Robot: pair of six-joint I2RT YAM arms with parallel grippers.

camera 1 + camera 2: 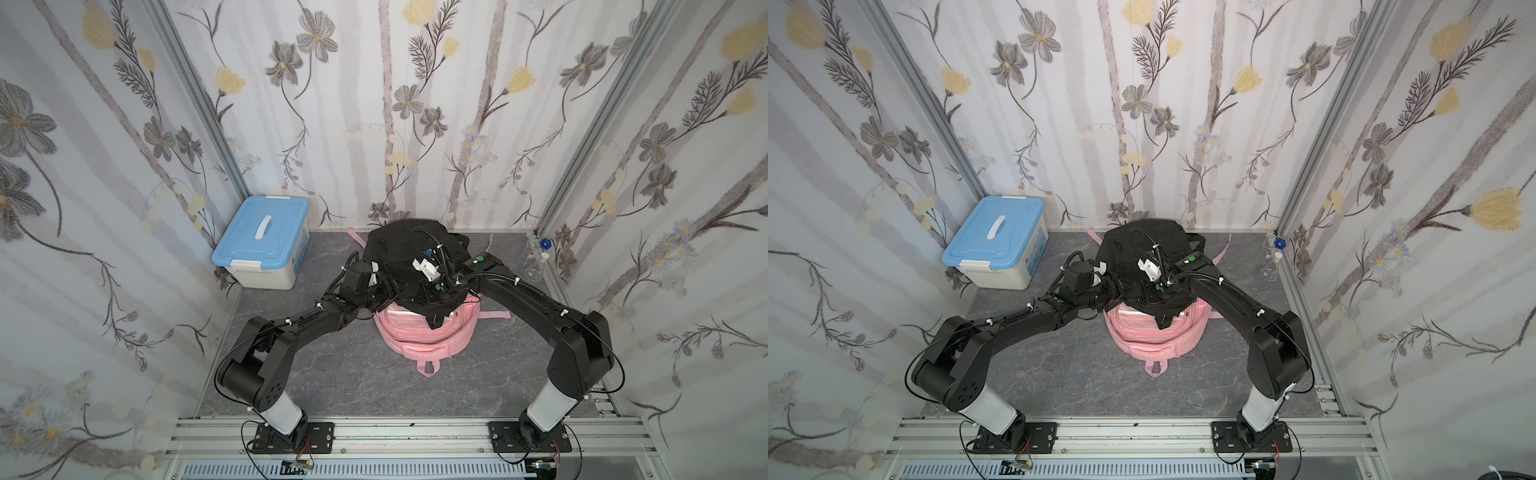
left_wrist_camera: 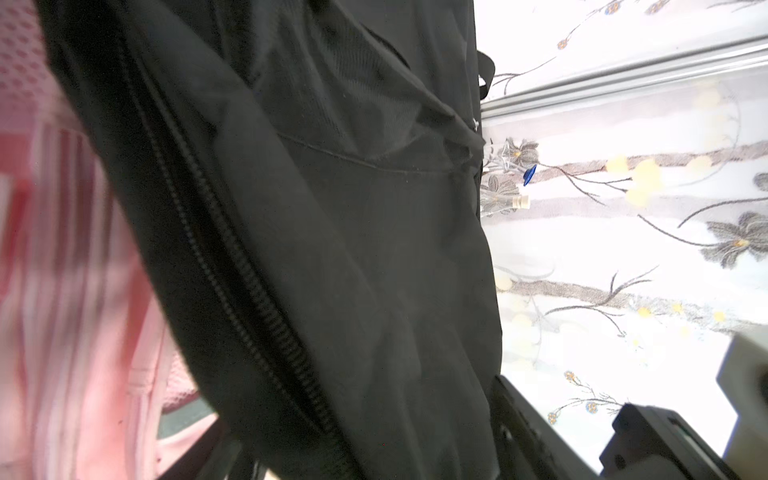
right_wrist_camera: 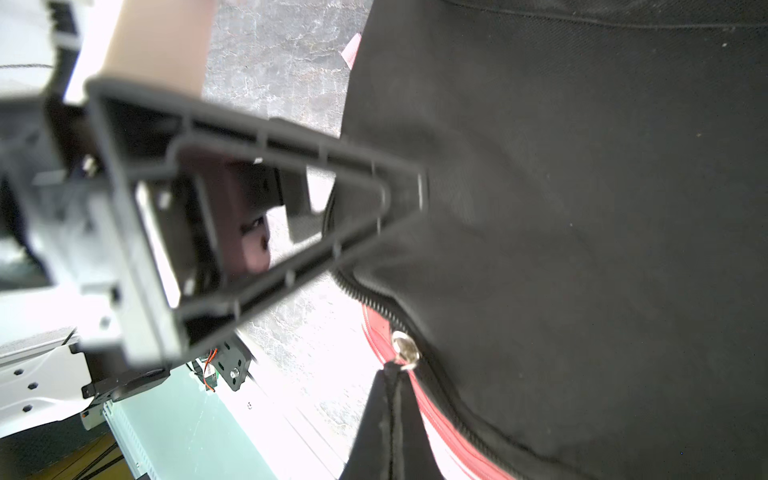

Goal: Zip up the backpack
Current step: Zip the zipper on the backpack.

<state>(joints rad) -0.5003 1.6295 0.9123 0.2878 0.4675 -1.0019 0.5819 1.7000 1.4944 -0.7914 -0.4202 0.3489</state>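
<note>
The backpack [image 1: 395,249] lies mid-counter toward the far wall, draped over a pink bag [image 1: 419,336] on the counter [image 1: 332,374]. Its long axis runs near to far, with the near end hanging over the pink bag. I cannot tell which end is its top.

The right tool [image 3: 417,195] is shut, pinching the metal pull ring of the zipper slider. The left tool [image 1: 384,293] sits at the backpack's left flank. In its wrist view the jaws stand well apart with black cloth bulging between them, and nothing looks clamped.

The zipper [image 2: 232,266] runs along that flank. In the right wrist view the metal slider [image 3: 405,349] sits on the teeth with its pull ring in the tips of the right tool's black fingers.

The step in hand looks like pulling the slider along with the right tool while the left steadies the backpack. To do it well:
- The left tool should steady the backpack.
- The right should stay closed on the pull ring.
- The pull should follow the curve of the teeth, not lift away, or the soft bag will bunch and jam the slider.
</note>
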